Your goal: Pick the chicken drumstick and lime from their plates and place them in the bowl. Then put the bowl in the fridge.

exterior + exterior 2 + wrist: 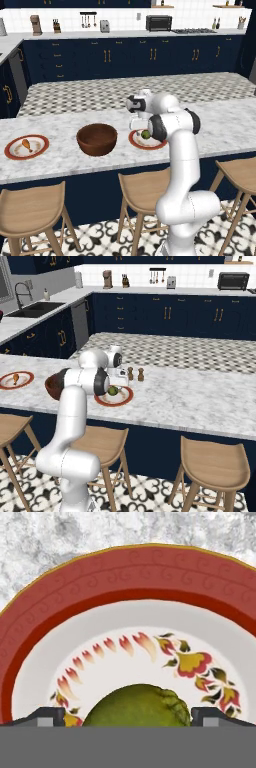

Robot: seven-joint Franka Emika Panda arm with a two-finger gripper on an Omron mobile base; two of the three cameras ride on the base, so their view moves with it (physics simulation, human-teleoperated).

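The lime (137,704) sits on a red-rimmed plate (125,572), right between my open gripper's (132,721) dark fingertips (50,717), which stand clear on either side of it. From the base, the gripper (137,125) hangs over that plate (156,145) with the lime (145,134) on it, just right of the dark wooden bowl (97,139). The chicken drumstick (27,145) lies on the other plate (10,150) at the far left. In the right base view the lime (113,390) rests on its plate (125,400), and my arm partly hides the bowl (51,387). The fridge is out of view.
Two small shakers (136,374) stand just behind the lime's plate. The marble island counter (60,165) has wooden stools (30,210) along its near edge. Navy cabinets and a back counter with appliances line the far wall.
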